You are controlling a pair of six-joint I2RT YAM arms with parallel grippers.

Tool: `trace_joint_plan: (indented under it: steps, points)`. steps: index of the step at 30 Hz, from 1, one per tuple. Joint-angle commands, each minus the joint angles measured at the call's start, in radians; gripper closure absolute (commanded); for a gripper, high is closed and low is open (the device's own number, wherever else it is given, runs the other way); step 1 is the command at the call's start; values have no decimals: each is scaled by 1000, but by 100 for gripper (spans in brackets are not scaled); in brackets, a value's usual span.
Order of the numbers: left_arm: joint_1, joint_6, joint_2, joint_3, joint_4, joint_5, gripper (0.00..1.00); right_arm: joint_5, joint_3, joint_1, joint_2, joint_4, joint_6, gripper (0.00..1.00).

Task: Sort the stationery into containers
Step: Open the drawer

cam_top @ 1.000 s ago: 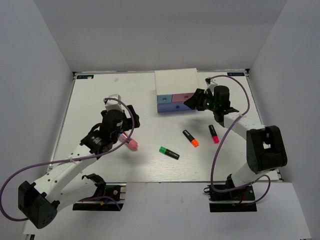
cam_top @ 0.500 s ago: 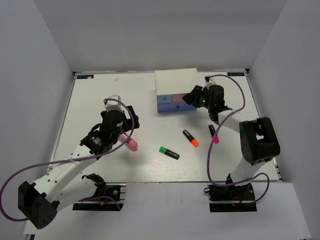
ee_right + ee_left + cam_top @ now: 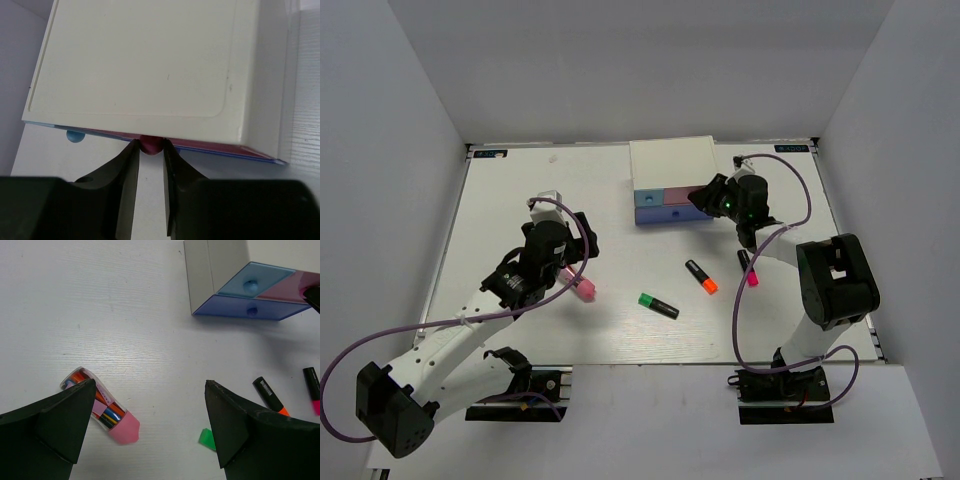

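Note:
The white box [image 3: 670,165] stands at the back, with light blue [image 3: 648,198], pink [image 3: 678,197] and periwinkle [image 3: 670,214] drawer fronts. My right gripper [image 3: 149,147] is shut on the pink drawer's knob [image 3: 150,144], a finger touching each side. My left gripper [image 3: 150,384] hangs open above the table, over and beside the stubby pink-capped cylinder [image 3: 102,407]. The green [image 3: 658,305], orange [image 3: 701,276] and pink-red [image 3: 747,268] highlighters lie on the table in front of the box.
White walls close in the table on the left, back and right. The right arm's cable [image 3: 790,215] loops beside the box. The light blue drawer's knob [image 3: 75,135] sits just left of my right fingers.
My right gripper has moved in to the box front and narrowed its jaws around the pink drawer's knob. The left arm and the stationery have not moved.

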Motion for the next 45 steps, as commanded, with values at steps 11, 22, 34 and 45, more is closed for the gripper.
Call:
trace_joint_plan:
  steps: [11,22,34,45]
  points:
    - [3,-42,3,-6,-4,-30,0,1,-99,10,-67,86,26,80]
    - [3,-69,41,-6,-25,-49,0,-18,-256,5,-221,41,0,80]
    - [3,-97,124,-6,-35,-58,0,-41,-314,5,-304,10,-28,46]
    - [3,-279,296,58,-222,-98,6,-93,-314,-2,-408,-111,-89,34]
